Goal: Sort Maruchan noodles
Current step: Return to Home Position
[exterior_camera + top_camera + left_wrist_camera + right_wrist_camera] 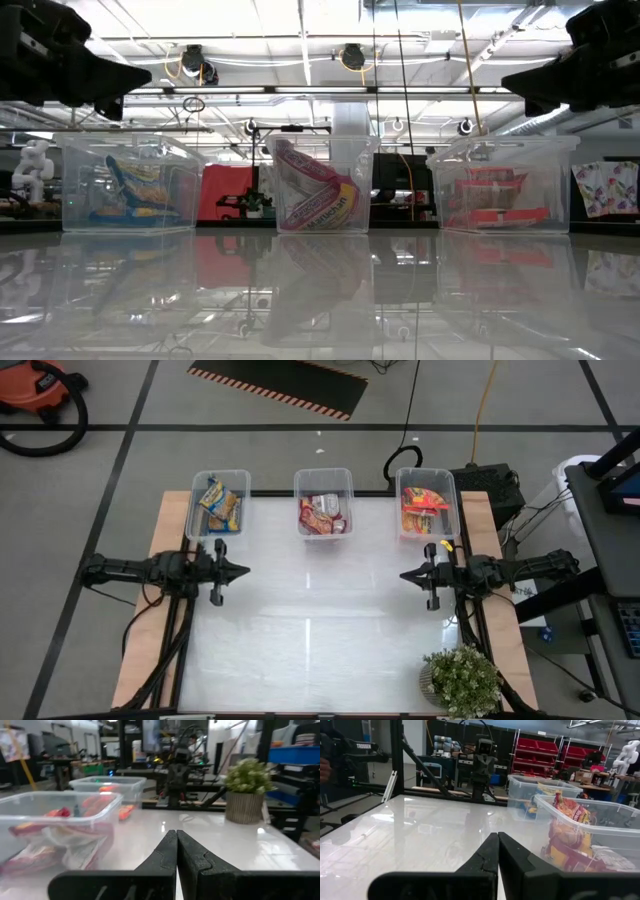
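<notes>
Three clear bins stand in a row near the table's far edge. Blue-and-yellow packets [220,506] lie in the left bin, maroon-and-white packets [323,515] in the middle bin, orange-red packets [423,507] in the right bin. In the low view the packets [314,192] lean against the bin walls. My left gripper [243,570] hovers shut over the table's left side, pointing right, near of the left bin. My right gripper [405,575] hovers shut at the right side, pointing left. Each holds nothing.
A potted plant [461,681] stands at the table's near right corner. The white tabletop [320,620] stretches between the two grippers and toward the near edge. Cables and equipment sit beyond the right edge.
</notes>
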`<state>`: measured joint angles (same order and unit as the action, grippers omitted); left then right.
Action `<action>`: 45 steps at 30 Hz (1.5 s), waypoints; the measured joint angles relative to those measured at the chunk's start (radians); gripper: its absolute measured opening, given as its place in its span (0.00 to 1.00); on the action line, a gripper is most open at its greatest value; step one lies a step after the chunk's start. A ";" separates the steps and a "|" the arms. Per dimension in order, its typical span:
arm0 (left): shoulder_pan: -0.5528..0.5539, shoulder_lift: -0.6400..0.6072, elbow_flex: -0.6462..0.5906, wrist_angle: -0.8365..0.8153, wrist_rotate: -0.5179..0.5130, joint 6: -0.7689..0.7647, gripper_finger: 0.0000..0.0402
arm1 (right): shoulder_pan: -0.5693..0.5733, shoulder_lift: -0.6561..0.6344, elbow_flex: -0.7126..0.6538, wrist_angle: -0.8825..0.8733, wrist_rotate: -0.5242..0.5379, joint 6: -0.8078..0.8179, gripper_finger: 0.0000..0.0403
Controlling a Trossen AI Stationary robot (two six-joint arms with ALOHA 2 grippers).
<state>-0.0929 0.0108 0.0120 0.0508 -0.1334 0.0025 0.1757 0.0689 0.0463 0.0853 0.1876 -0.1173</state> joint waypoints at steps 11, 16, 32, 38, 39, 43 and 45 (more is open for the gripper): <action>0.027 -0.005 0.001 -0.023 0.006 -0.017 0.00 | 0.000 0.000 0.000 0.008 -0.005 0.000 0.00; 0.026 -0.004 0.001 -0.045 0.118 -0.036 0.01 | 0.000 0.000 0.000 0.008 -0.005 0.000 0.00; 0.008 0.028 -0.001 -0.004 0.035 -0.011 0.05 | 0.000 0.000 0.000 0.008 -0.006 0.000 0.00; 0.008 0.018 -0.001 0.002 0.027 0.014 0.05 | 0.000 0.000 0.000 0.009 -0.006 0.000 0.00; 0.008 0.010 -0.001 0.006 0.027 0.021 0.04 | 0.000 0.000 0.000 0.008 -0.006 0.000 0.00; 0.008 -0.006 0.000 -0.006 -0.023 -0.005 0.01 | 0.000 0.000 0.000 0.008 -0.006 0.000 0.00; 0.008 -0.002 0.001 -0.017 -0.025 -0.019 0.01 | 0.000 0.000 0.000 0.009 -0.006 0.000 0.00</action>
<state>-0.0847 0.0086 0.0128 0.0339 -0.1585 -0.0169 0.1761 0.0685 0.0467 0.0940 0.1814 -0.1169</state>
